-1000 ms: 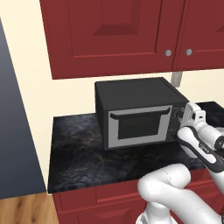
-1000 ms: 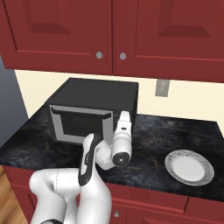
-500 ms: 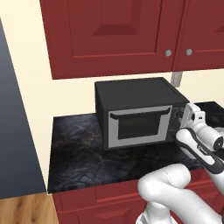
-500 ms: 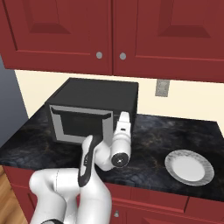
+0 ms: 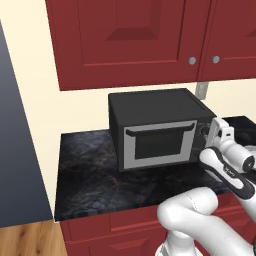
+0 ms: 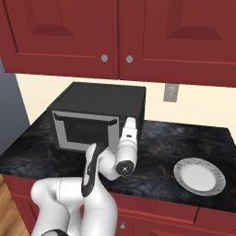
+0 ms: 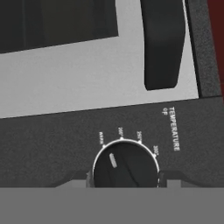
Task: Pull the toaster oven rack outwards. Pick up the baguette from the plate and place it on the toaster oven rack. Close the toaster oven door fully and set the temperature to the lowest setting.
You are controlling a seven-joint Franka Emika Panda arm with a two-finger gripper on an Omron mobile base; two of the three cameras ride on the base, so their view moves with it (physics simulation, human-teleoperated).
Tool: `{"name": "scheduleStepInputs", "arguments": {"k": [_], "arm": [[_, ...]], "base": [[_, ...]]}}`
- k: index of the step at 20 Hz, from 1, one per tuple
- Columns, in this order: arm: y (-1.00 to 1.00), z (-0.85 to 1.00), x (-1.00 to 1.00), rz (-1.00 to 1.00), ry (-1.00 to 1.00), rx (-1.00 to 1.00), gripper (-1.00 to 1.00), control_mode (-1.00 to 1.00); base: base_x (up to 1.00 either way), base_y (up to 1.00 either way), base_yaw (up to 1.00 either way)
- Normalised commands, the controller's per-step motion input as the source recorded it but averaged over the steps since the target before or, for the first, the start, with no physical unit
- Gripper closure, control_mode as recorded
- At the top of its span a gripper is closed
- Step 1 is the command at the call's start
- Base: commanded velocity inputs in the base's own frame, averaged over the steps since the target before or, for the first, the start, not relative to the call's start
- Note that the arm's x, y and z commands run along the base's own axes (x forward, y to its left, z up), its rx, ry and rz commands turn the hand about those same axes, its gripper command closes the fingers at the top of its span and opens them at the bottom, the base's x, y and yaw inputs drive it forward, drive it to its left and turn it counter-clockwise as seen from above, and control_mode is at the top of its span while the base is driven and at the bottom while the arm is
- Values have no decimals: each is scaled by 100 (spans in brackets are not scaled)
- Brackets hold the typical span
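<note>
My gripper (image 5: 212, 131) is pressed up to the narrow knob panel at the right end of the toaster oven (image 5: 159, 128), a boxy matte-black shell standing on the dark, veined stone counter (image 5: 95, 175). In the hand view a round black temperature knob (image 7: 126, 164) with a thin bright rim sits dead ahead, small white numerals arcing over it and the word TEMPERATURE printed beside it. My fingertips sit low at either side of the knob, mostly hidden, so I cannot tell whether my jaws have closed on it or merely bracket it.

The toaster oven door (image 5: 158, 145) is shut flush, a flat silver-grey panel with a dark glass window and a dark handle bar (image 7: 162, 43), smooth and rounded at its end. In the right base view a round white plate (image 6: 199, 175) with a ribbed rim lies on the counter, well apart from the oven. Glossy red cabinet doors (image 6: 64, 34) with small round metal pulls hang above.
</note>
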Motion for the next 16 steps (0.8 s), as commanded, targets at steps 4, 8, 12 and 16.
{"name": "scheduleStepInputs", "arguments": {"k": [4,8,12,16], "arm": [[0,0,0,16,-1,-5,100,-100],[0,-1,0,16,-15,-6,100,-100],[0,0,-3,11,-20,-13,100,-100],[0,0,-3,9,-18,-18,100,-100]], "base": [[0,0,0],[0,0,0],[0,0,0],[0,0,0]]}}
